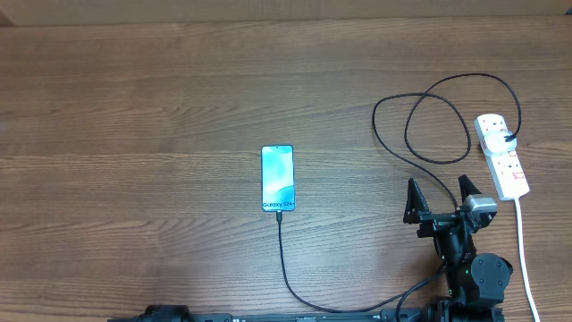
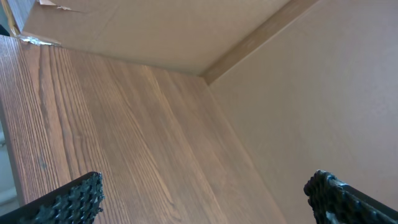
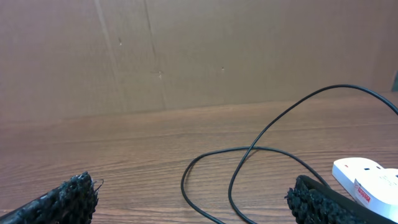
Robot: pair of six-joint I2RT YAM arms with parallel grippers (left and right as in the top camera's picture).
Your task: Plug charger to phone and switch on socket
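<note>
The phone (image 1: 277,178) lies flat mid-table, its light blue screen lit. The thin black charger cable (image 1: 284,259) meets the phone's near edge, runs toward the front, then loops (image 1: 420,116) to a white plug (image 1: 509,137) seated in the white socket strip (image 1: 502,154) at the right. My right gripper (image 1: 438,185) is open and empty, just left of the strip's near end, above a stretch of the cable. In the right wrist view its fingers (image 3: 191,190) frame the cable loops (image 3: 249,149), with the strip (image 3: 367,177) at the right. My left gripper (image 2: 205,186) is open and empty over bare wood.
The strip's thick white cord (image 1: 525,259) runs to the front right edge. A brown cardboard wall (image 3: 186,56) stands along the far side of the table. Only a dark part of the left arm (image 1: 165,314) shows at the bottom edge of the overhead view.
</note>
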